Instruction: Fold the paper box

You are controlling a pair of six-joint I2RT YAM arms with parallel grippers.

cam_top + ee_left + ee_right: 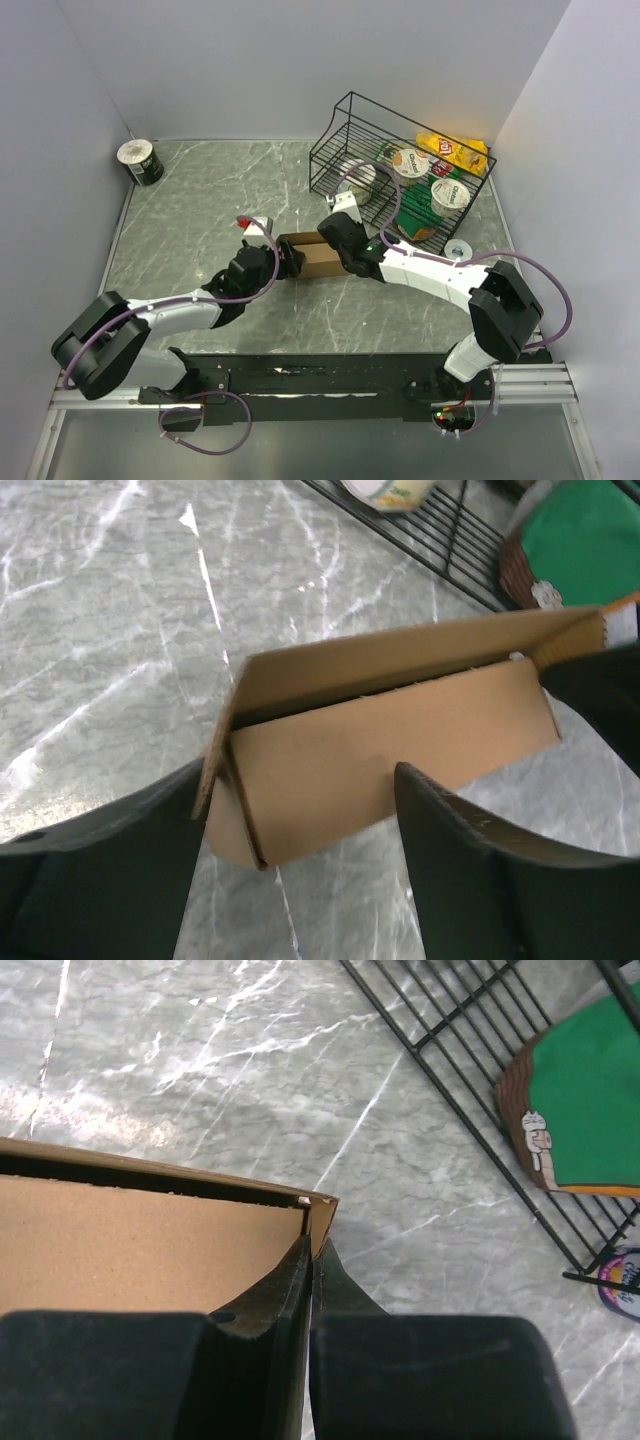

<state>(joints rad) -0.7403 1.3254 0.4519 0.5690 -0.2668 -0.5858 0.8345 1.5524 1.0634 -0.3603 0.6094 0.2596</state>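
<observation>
the grey marble table fills the top view, with the black wire basket at the upper right and the paper box just below and left of it, near the middle of the frame. the box is a small brown shallow form whose long axis runs roughly left to right in that view, and the two arms meet it from opposite ends. in the left wrist view the same axis climbs from lower left to upper right, and the top panel stands slightly lifted, with a dark gap showing under its near edge. the right gripper is clamped tight on a thin cardboard wall at the box's right-hand corner, so that end looks pinned. the left gripper is spread wide with nothing held; its fingers sit at the bottom of its frame and the box's left half lies straight ahead between them. whether the left-hand tip touches the box's end cannot be told. judged from this, the free left arm is the one placed to press the raised panel down, working along the long edge away from the right arm's pinch.
</observation>
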